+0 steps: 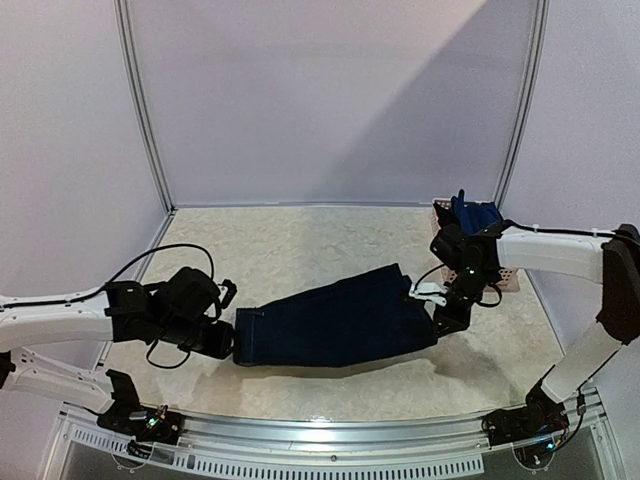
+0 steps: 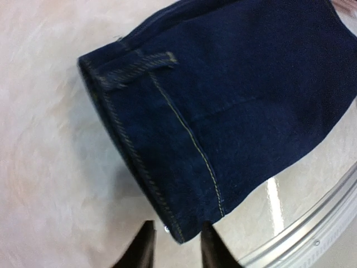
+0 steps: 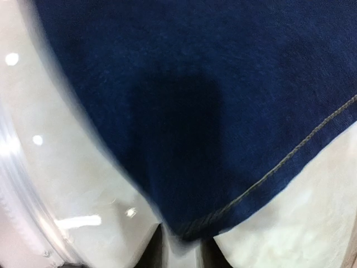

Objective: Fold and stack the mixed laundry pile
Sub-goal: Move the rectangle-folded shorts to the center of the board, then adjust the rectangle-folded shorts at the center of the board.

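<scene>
A dark navy denim piece (image 1: 330,325) with tan stitching stretches across the middle of the table between my two grippers. My left gripper (image 1: 232,340) is at its left end. In the left wrist view the hemmed corner of the denim (image 2: 223,111) sits between the narrowly spaced fingers of the gripper (image 2: 175,226). My right gripper (image 1: 437,318) is at the right end. In the right wrist view a stitched corner of the denim (image 3: 195,84) sits between the opening fingers of the gripper (image 3: 181,234). No other part of the laundry pile lies on the table.
A small pink perforated basket (image 1: 508,277) stands at the back right behind the right arm, with a bright blue cloth (image 1: 476,213) in it. The table's metal front rail (image 2: 312,234) runs close to the left gripper. White walls enclose the back and both sides.
</scene>
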Controlling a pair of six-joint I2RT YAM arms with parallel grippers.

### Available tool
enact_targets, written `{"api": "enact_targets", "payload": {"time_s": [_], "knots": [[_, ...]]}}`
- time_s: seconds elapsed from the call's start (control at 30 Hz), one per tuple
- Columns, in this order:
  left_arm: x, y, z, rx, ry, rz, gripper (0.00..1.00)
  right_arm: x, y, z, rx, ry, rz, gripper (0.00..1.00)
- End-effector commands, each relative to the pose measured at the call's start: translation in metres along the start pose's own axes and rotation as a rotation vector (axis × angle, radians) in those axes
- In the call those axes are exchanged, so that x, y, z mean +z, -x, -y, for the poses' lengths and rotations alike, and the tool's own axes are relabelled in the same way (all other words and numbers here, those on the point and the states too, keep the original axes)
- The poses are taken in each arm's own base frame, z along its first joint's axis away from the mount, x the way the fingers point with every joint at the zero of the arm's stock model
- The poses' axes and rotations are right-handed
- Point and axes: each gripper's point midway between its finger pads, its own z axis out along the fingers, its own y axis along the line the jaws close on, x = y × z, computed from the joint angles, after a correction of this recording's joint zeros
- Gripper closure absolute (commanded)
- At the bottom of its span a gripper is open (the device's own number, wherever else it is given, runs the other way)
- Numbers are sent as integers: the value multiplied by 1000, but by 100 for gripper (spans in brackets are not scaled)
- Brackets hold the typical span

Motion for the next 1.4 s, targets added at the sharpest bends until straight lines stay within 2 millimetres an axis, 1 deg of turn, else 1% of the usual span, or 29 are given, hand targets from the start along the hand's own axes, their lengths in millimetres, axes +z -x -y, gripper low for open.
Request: {"api": "enact_targets", "payload": {"time_s": [0.0,0.07,0.1,0.17,0.2,0.23,0.27,0.33,0.4,0.43,0.47,0.5,0.53,0.57,0.63,0.67,0.73,0.87,1.0,1.13,1.2,1.3,1.37], "knots": [[-26,-35,-22,-86,75,-84,59,-33,-15,-42,-98,115,24,63],[-48,-23,-22,-56,86,-53,50,-53,-11,-43,-131,94,59,54],[-63,-10,-21,-28,96,-15,46,-64,-4,-41,-140,80,90,49],[-81,10,-27,39,159,40,41,-88,14,-31,-139,57,173,43],[-85,18,-31,76,195,55,39,-102,28,-20,-136,24,223,41],[-85,25,-34,102,225,60,38,-107,37,-8,-106,4,247,40],[-81,29,-36,127,243,48,38,-113,47,2,-84,-13,267,40],[-66,39,-39,128,246,32,39,-104,63,26,-28,-20,260,40],[-47,47,-41,92,222,18,41,-89,77,49,33,-33,253,41],[-39,51,-44,76,214,20,42,-75,81,61,59,-39,234,41],[-31,54,-50,55,218,22,43,-65,85,75,85,-62,223,40],[-24,58,-56,32,222,27,43,-60,89,86,103,-83,222,40],[-17,62,-60,6,212,29,43,-48,90,97,130,-79,205,40],[-10,67,-61,-21,184,38,43,-44,92,106,152,-81,201,40],[4,75,-54,-69,91,49,42,-28,92,121,201,-69,178,39],[9,79,-54,-82,75,60,41,-24,91,126,214,-69,179,39],[18,81,-45,-86,25,48,40,-16,90,132,227,-68,176,37],[37,77,-43,-100,-4,13,40,0,87,139,247,-46,165,37],[55,69,-43,-111,-8,-31,44,11,90,139,259,-2,179,37],[65,63,-50,-113,18,-41,48,18,95,136,250,42,200,39],[68,62,-51,-114,20,-39,50,21,96,136,250,54,200,45],[73,61,-51,-121,12,-32,57,27,97,137,256,59,199,60],[75,63,-52,-128,12,-17,59,24,99,138,263,52,209,66]]}}
